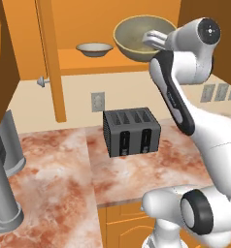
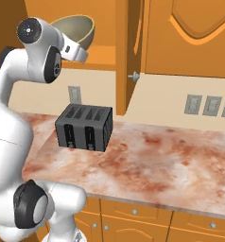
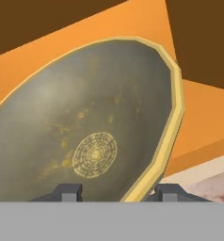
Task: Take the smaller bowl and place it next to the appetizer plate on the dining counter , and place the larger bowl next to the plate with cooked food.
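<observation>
The larger bowl (image 1: pixel 132 34) (image 2: pixel 81 26) is olive-grey with a yellow rim and hangs tilted in the open wall cabinet. My gripper (image 1: pixel 151 38) (image 3: pixel 118 192) is shut on its rim: in the hand view one fingertip (image 3: pixel 69 190) is inside the bowl (image 3: pixel 85 117) and the other is outside. The smaller bowl (image 1: pixel 94 48), shallow and beige-grey, sits on the cabinet shelf to the left of it. The marbled slab (image 1: pixel 44 193) at the left, with a grey pillar, is part of the wall counter. Both plates are out of view.
A dark four-slot toaster (image 1: pixel 132 131) (image 2: pixel 84 127) stands on the marbled wall counter (image 2: pixel 157 156) below the cabinet. An open cabinet door (image 1: pixel 52 58) hangs left of the shelf, and another (image 2: pixel 128 47) stands edge-on. The grey pillar (image 1: pixel 3 184) rises at the left. Wall outlets (image 2: pixel 211 105) line the backsplash.
</observation>
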Robot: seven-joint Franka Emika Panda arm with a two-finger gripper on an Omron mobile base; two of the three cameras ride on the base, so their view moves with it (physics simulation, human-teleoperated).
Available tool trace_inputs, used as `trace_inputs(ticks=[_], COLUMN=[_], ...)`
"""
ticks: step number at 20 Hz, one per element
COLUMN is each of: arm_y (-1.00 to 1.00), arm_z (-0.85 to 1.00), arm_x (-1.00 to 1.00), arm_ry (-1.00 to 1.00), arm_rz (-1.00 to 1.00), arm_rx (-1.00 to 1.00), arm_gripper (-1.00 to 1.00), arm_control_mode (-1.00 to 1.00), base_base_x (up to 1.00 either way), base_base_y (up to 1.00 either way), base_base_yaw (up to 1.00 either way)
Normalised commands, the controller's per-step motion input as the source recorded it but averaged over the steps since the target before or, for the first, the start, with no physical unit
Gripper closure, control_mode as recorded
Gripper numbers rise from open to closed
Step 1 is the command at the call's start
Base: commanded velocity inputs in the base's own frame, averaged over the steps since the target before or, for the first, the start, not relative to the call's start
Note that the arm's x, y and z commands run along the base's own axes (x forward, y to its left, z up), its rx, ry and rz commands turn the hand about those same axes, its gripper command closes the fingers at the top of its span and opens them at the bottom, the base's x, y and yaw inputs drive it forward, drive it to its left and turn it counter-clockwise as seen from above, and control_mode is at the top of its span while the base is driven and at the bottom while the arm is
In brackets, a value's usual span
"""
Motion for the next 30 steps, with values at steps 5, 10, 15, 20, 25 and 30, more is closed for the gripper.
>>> trace_inputs(ticks=[5, 10, 15, 20, 25, 30], arm_y=[0.0, 0.0, 0.0, -0.07, -0.02, 0.0], arm_z=[0.18, 0.11, 0.02, -0.06, -0.01, 0.0], arm_x=[-1.0, -0.88, -0.99, -1.0, -0.2, 0.0], arm_ry=[0.06, 0.11, 0.14, 0.03, 0.0, 0.0], arm_rz=[0.09, 0.03, -0.01, -0.1, -0.02, 0.0], arm_rx=[0.0, 0.0, 0.0, 0.0, 0.0, 0.0], arm_gripper=[1.0, 1.0, 1.0, 1.0, 1.0, 1.0], arm_control_mode=[-1.0, -1.0, -1.0, -1.0, 1.0, 1.0], base_base_x=[0.0, 0.0, 0.0, 0.0, -0.8, -0.93], base_base_y=[0.0, 0.0, 0.0, 0.0, -0.14, -0.39], base_base_yaw=[0.0, 0.0, 0.0, 0.0, -0.04, -0.19])
